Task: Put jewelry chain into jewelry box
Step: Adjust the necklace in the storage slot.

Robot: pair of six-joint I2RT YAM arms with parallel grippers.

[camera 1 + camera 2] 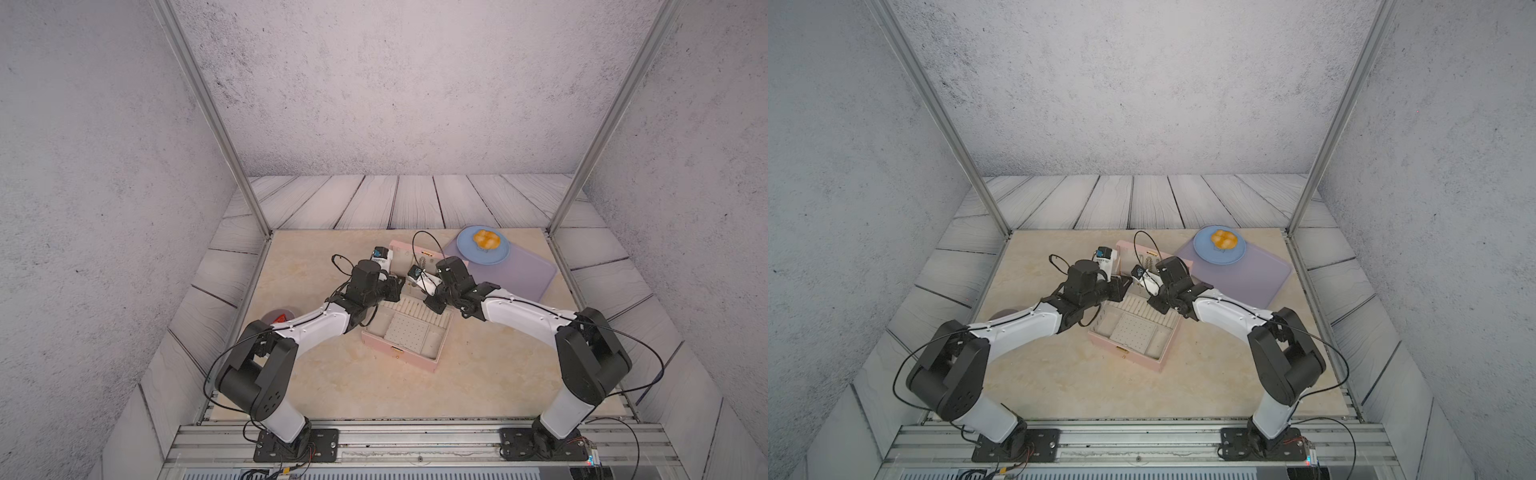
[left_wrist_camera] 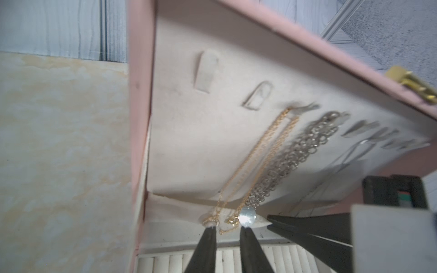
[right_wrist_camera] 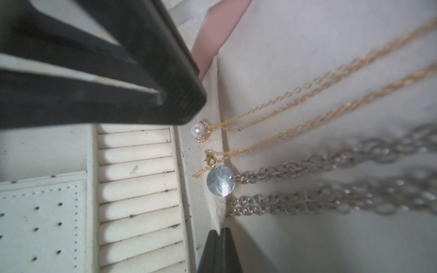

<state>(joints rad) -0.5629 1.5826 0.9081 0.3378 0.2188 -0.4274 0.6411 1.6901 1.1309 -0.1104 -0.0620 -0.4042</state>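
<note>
The pale pink jewelry box [image 1: 415,360] is seen open near the table's centre in both top views, its lid raised at the 12 o'clock side. The gold jewelry chain [image 2: 258,151] is hung from a hook on the lid's cream lining [image 2: 189,141]. Its lower end and pearl pendant [image 3: 197,128] are draped at the pocket along the lid's base. A chunky silver chain [image 2: 307,146] with a silver disc [image 3: 220,180] is hung just beside it. The left gripper [image 2: 227,228] is held at the chain's lower end with its jaws slightly apart, so nothing is clamped. The right gripper [image 3: 220,232] is closed, its tips set at the pocket's edge; whether fabric is pinched cannot be told. Ring rolls [image 3: 137,177] and a perforated earring panel [image 3: 40,224] are seen in the base. At about 1 o'clock from the box, a bun [image 1: 484,239] is set on a blue plate [image 1: 465,249] over a purple mat [image 1: 519,274].
</note>
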